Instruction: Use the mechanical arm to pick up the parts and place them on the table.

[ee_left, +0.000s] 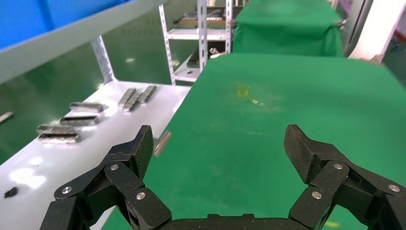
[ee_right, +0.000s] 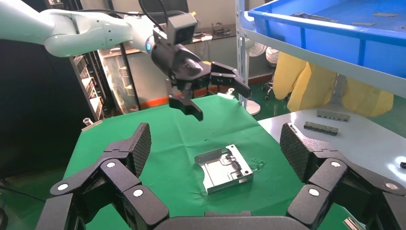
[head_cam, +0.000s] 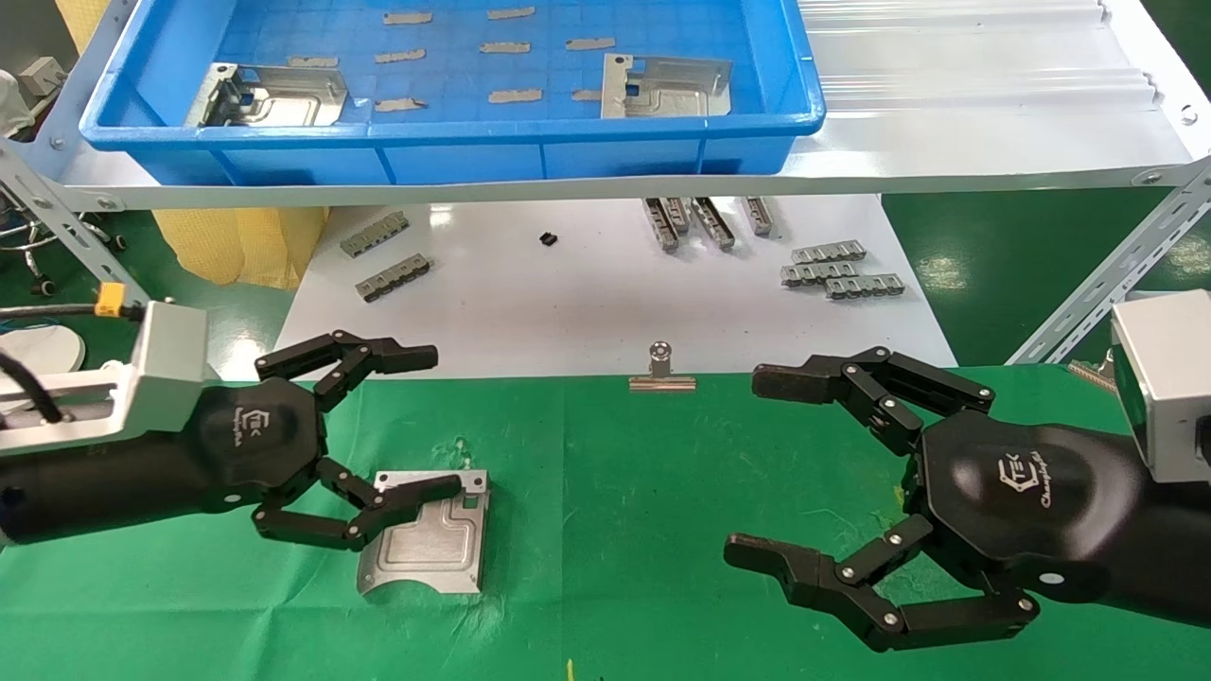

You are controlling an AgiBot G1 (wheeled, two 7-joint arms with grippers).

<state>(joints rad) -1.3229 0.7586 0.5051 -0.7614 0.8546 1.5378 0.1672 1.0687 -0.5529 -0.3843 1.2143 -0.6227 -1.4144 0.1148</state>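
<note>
Silvery embossed part (head_cam: 430, 536) flat on green table (head_cam: 662, 530)

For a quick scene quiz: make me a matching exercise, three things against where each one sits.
Things:
1. blue tray
2. binder clip
3. part below the open left gripper

Places:
A. flat on the green table
B. up on the white shelf
C. at the table's far edge

Pairs: 1-B, 2-C, 3-A
</note>
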